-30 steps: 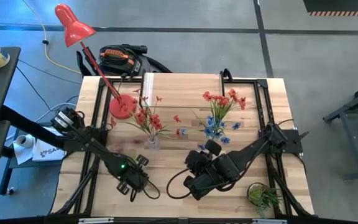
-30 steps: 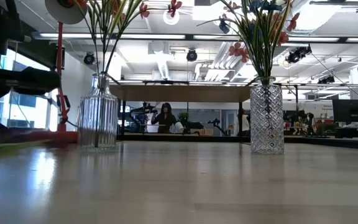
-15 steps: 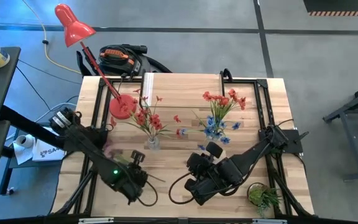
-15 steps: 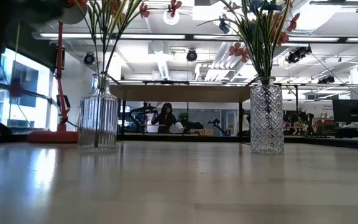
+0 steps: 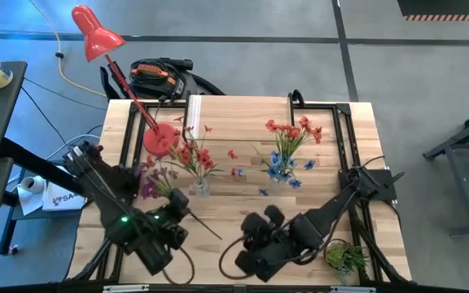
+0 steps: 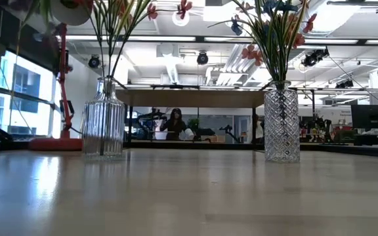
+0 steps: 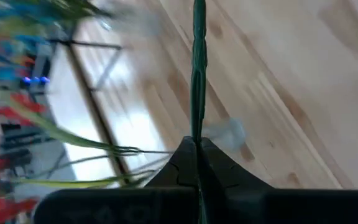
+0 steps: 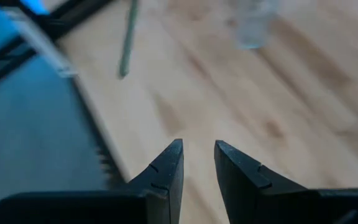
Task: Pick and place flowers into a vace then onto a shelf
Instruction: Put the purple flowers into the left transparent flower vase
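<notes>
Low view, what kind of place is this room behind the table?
Probably an open lab or workshop: a bare ceiling with strip lights and exposed ducts, workstations with a monitor, and a person seated far back.

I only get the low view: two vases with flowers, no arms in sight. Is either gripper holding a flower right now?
Observer: Yes. The left gripper is shut on a green stem.
Operator: What colour are its blossoms?
Observer: Purple. From above, the purple spray sits just left of the left vase.
Operator: And the right gripper?
Observer: The right gripper is open, with nothing between its fingers.
</notes>
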Motion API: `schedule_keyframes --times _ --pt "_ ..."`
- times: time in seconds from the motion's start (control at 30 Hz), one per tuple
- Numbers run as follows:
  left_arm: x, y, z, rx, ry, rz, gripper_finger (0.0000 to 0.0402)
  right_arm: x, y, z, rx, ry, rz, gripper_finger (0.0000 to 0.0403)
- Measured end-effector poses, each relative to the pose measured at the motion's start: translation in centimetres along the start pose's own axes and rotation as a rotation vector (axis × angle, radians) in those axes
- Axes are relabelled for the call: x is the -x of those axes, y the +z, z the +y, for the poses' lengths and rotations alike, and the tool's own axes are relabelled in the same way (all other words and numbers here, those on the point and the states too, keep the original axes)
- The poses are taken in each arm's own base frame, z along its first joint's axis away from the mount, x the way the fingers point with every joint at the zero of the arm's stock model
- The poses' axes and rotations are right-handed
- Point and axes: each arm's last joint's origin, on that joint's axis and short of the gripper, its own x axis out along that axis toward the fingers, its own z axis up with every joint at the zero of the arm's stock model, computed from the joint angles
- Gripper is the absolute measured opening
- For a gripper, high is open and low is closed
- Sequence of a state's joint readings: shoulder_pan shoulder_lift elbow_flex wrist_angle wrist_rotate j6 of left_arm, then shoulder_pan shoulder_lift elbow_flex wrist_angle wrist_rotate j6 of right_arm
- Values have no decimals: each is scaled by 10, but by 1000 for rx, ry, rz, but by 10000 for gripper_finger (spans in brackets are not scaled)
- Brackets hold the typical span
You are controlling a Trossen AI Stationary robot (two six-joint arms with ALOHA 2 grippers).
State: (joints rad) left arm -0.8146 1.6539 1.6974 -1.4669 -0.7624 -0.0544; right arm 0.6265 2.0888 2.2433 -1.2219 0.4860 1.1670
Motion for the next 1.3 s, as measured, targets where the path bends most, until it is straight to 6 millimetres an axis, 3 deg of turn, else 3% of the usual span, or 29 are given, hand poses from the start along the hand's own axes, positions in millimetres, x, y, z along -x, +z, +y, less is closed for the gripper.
schedule_keyframes --times 0.2,0.37,0.6,0.83,1.1,1.3 --pt "45 9 16 93 95 -188 30 10 -5 25 4 204 -72 83" --pt "79 18 35 311 77 -376 32 20 -5 40 12 282 -228 83" --pt "104 21 48 589 -247 -499 32 29 0 51 -23 362 -348 83" --pt "125 19 22 622 -354 -521 32 32 -6 53 -18 380 -331 83" --pt "136 14 -20 528 -416 -504 32 42 -41 54 -63 396 -121 83" --pt "118 27 -50 493 -445 -483 32 47 -64 52 -140 386 84 83"
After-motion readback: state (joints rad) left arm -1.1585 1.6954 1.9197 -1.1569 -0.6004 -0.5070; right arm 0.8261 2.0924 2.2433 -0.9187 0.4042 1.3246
